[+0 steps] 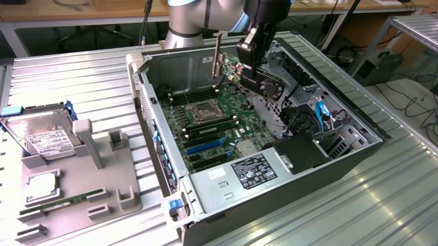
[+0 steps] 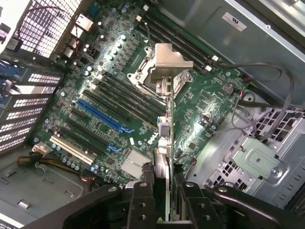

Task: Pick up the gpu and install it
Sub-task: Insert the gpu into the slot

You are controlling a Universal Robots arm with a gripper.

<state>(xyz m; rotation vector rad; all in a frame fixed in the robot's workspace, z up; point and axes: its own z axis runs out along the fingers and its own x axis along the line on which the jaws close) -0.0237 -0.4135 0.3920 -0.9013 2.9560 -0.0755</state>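
Black gripper (image 1: 257, 72) fingers clamp the gpu (image 1: 263, 81) from both sides and hold it in the air above the open computer case (image 1: 356, 154), over the end of the green motherboard (image 1: 219, 128) nearer the arm's base. The jaws stand partly closed, pressed against the card's two faces. In the exterior view the card hangs on edge, its round fan facing the exterior camera and its long silver bracket (image 1: 216, 54) pointing up at the card's far end. In the wrist view the gpu (image 2: 164, 129) is seen edge-on between the fingers (image 2: 143, 200), its bracket (image 2: 169, 59) over the metal CPU socket (image 2: 178, 78), with a blue expansion slot (image 2: 102, 114) and black slots lying beside it on the board.

A white-and-black rating label (image 1: 255, 169) sits on the power supply inside the case; its print cannot be read. A small white sticker (image 2: 234, 21) on the case wall is likewise unreadable.

On the ribbed metal table (image 1: 68, 77), at the exterior view's left, a grey fixture tray (image 1: 82, 169) carries a silver hard drive (image 1: 41, 136) with a white label, a square chip (image 1: 41, 187) and a slim green RAM stick (image 1: 61, 201).
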